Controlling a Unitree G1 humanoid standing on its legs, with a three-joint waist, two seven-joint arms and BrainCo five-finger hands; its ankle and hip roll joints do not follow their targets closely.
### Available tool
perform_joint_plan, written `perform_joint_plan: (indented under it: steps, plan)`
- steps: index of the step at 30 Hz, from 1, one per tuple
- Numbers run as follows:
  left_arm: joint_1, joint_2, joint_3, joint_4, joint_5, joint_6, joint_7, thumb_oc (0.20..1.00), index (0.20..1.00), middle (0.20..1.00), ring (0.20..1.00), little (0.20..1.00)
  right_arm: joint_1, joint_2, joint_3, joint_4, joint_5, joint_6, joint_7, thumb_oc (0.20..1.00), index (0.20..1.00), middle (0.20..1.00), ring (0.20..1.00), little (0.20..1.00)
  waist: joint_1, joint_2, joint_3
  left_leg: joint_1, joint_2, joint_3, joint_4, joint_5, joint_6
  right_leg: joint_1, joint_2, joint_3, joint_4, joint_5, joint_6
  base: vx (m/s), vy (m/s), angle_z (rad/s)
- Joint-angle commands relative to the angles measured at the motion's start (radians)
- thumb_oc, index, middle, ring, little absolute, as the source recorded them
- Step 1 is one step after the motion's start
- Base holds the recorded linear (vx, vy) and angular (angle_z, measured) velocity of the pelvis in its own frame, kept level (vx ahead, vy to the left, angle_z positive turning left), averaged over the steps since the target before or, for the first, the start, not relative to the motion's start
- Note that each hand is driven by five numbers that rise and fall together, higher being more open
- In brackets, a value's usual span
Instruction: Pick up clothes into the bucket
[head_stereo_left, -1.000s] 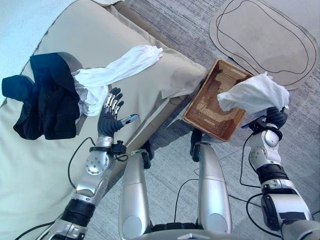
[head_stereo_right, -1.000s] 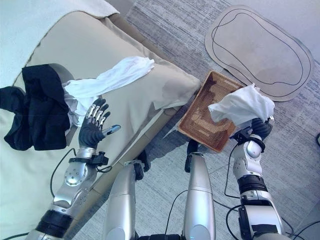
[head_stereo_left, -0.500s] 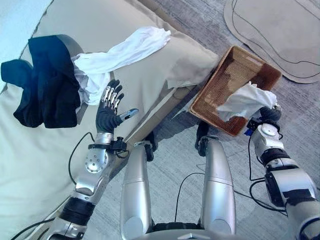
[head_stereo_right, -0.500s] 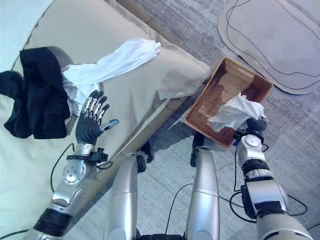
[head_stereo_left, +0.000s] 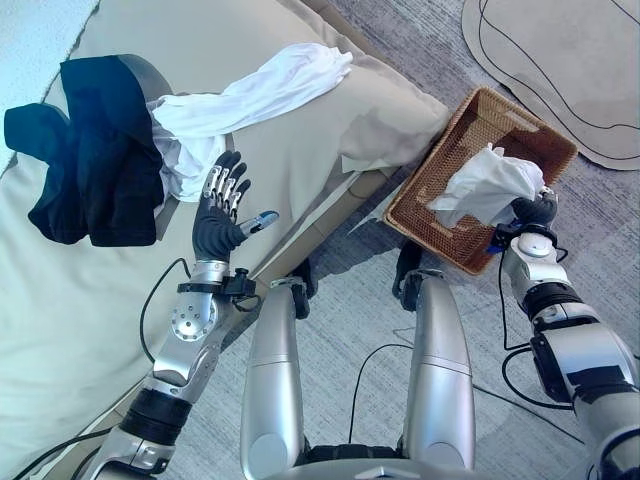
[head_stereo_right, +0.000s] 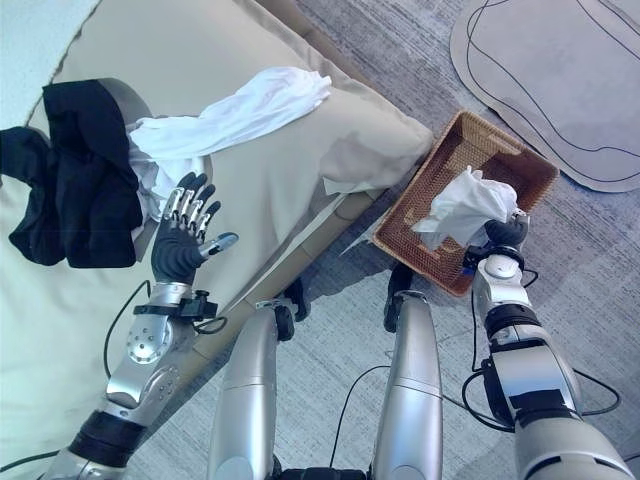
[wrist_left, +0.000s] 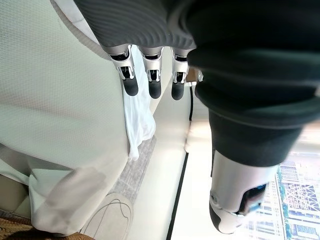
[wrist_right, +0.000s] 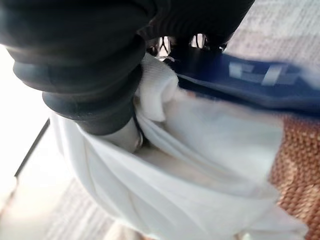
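My right hand is shut on a crumpled white cloth, which hangs low over the middle of the brown wicker basket on the floor. In the right wrist view the cloth bunches round the hand, with basket weave just past it. A long white garment lies across the beige sofa cushion, beside a black garment. My left hand is open above the cushion, fingers straight, close to the white garment's near end.
The basket stands on grey carpet against the sofa's front corner. A grey oval mat lies on the floor beyond it. A pale blanket covers the sofa's far left.
My right hand has lowered the white cloth from above the basket's right side down over its middle. The left hand stays put, and the camera has shifted a little.
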Motion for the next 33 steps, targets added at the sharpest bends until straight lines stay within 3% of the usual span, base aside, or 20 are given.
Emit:
perform_joint_plan:
  steps: [1, 14, 18, 21, 22, 23, 27, 33]
  plan:
    - [0.025, 0.010, -0.005, -0.091, 0.002, -0.061, 0.017, 1.000, 1.000, 1.000, 1.000, 1.000, -0.008, -0.060, 0.016, 0.042, -0.021, -0.009, -0.029, 1.000, 1.000, 1.000, 1.000, 1.000, -0.020, 0.019, -0.072, -0.018, 0.009, -0.015, 0.153, -0.164, 0.021, 0.044, -0.057, 0.063, -0.050, 0.037, 0.080, 0.00, 0.000, 0.00]
    - [0.001, -0.001, 0.008, -0.081, 0.009, -0.063, 0.027, 1.000, 1.000, 1.000, 1.000, 1.000, -0.025, -0.022, 0.006, 0.077, -0.025, 0.001, -0.049, 1.000, 1.000, 1.000, 1.000, 1.000, -0.023, 0.010, -0.088, 0.052, 0.009, -0.004, 0.013, -0.109, 0.015, 0.111, -0.055, 0.032, -0.176, 0.087, 0.094, 0.00, 0.001, 0.01]
    - [-0.015, -0.007, 0.014, -0.067, 0.013, -0.068, 0.026, 1.000, 1.000, 1.000, 1.000, 1.000, -0.003, 0.005, 0.004, 0.047, -0.024, -0.011, -0.054, 1.000, 1.000, 1.000, 1.000, 1.000, -0.027, 0.001, -0.091, 0.105, 0.006, 0.006, -0.098, -0.033, 0.015, 0.169, -0.057, 0.001, -0.285, 0.158, 0.098, -0.07, 0.003, -0.02]
    - [-0.031, -0.016, 0.023, -0.033, 0.029, -0.072, 0.032, 1.000, 1.000, 1.000, 1.000, 1.000, 0.071, 0.055, 0.002, -0.094, -0.030, -0.049, -0.066, 1.000, 1.000, 1.000, 1.000, 1.000, -0.034, -0.012, -0.101, 0.162, 0.004, 0.003, -0.185, 0.008, 0.005, 0.235, -0.057, -0.021, -0.370, 0.196, 0.113, 0.02, -0.015, 0.05]
    - [-0.035, -0.027, 0.029, 0.033, 0.052, -0.066, 0.040, 1.000, 1.000, 1.000, 1.000, 1.000, 0.145, 0.091, 0.020, -0.237, -0.055, -0.076, -0.053, 1.000, 1.000, 1.000, 1.000, 1.000, -0.042, -0.027, -0.107, 0.206, 0.005, -0.001, -0.238, 0.029, 0.002, 0.280, -0.051, -0.032, -0.418, 0.217, 0.120, 0.03, -0.026, 0.04]
    - [-0.034, -0.027, 0.028, 0.034, 0.053, -0.067, 0.040, 1.000, 1.000, 1.000, 1.000, 1.000, 0.148, 0.091, 0.019, -0.241, -0.056, -0.074, -0.055, 1.000, 1.000, 1.000, 1.000, 1.000, -0.042, -0.027, -0.105, 0.213, 0.004, -0.002, -0.243, 0.031, 0.002, 0.287, -0.052, -0.034, -0.422, 0.219, 0.120, 0.04, -0.034, 0.03]
    - [0.000, -0.050, 0.063, 0.159, 0.152, -0.053, 0.083, 1.000, 1.000, 1.000, 1.000, 1.000, 0.347, 0.161, 0.048, -0.570, -0.156, -0.099, -0.012, 1.000, 1.000, 1.000, 1.000, 1.000, -0.057, -0.068, -0.122, 0.354, 0.007, -0.012, -0.386, 0.084, -0.008, 0.443, -0.053, -0.080, -0.564, 0.271, 0.140, 0.08, -0.040, 0.04]
    - [0.013, -0.038, 0.087, 0.224, 0.290, -0.036, 0.133, 1.000, 1.000, 1.000, 1.000, 1.000, 0.466, 0.206, 0.065, -0.706, -0.172, -0.116, 0.041, 1.000, 1.000, 1.000, 1.000, 1.000, -0.052, -0.096, -0.144, 0.502, 0.005, -0.022, -0.498, 0.122, -0.019, 0.609, -0.057, -0.123, -0.666, 0.298, 0.153, 0.10, -0.025, 0.08]
